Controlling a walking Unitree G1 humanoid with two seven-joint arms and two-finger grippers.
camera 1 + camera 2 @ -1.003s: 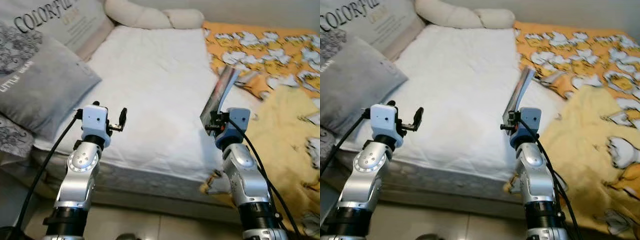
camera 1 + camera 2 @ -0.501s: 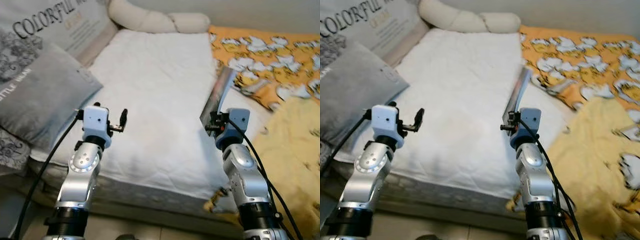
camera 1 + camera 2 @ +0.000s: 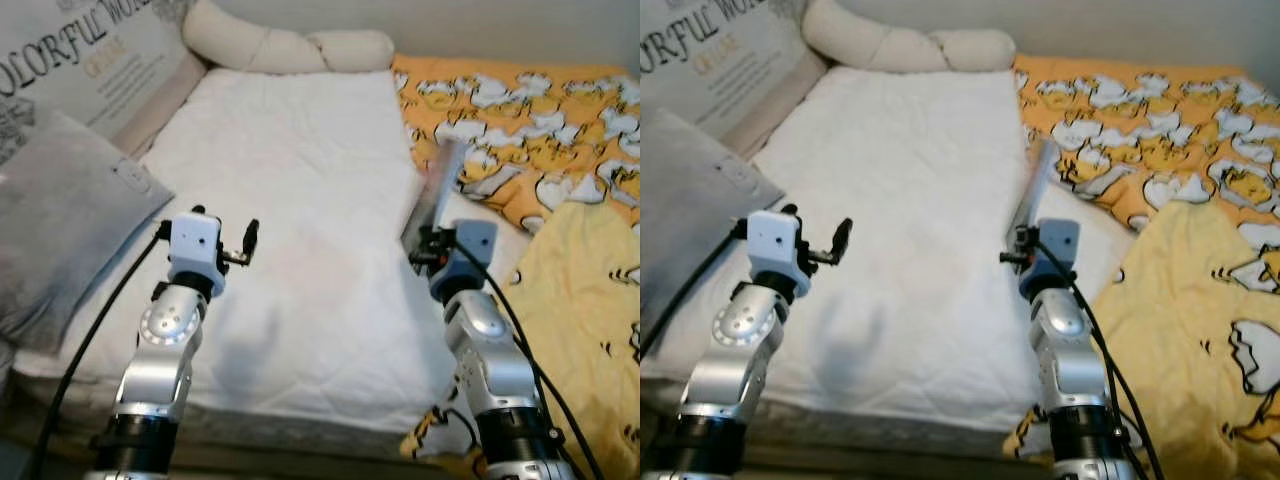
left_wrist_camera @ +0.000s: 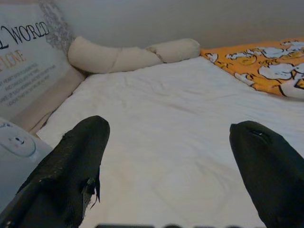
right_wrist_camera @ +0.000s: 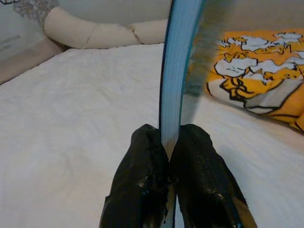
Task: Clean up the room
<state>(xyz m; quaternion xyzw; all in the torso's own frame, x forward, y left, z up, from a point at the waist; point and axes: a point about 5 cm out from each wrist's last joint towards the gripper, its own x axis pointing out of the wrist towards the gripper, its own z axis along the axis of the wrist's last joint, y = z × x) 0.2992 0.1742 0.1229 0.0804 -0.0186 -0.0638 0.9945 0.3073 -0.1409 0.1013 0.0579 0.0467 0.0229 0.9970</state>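
Progress looked partial: the right gripper (image 5: 168, 142) was clamped on a thin book (image 3: 436, 195), lifted edge-up above the white bed (image 3: 300, 200), quilt (image 3: 520, 110) at two o'clock. Left gripper (image 3: 246, 243) hovered spread, empty; stowing the book remained.

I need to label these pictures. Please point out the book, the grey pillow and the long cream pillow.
book (image 5: 173, 71): right wrist view, on its blue page edge.
grey pillow (image 3: 60, 230): left eye view, on its front face.
long cream pillow (image 3: 280, 48): left eye view, near its middle.
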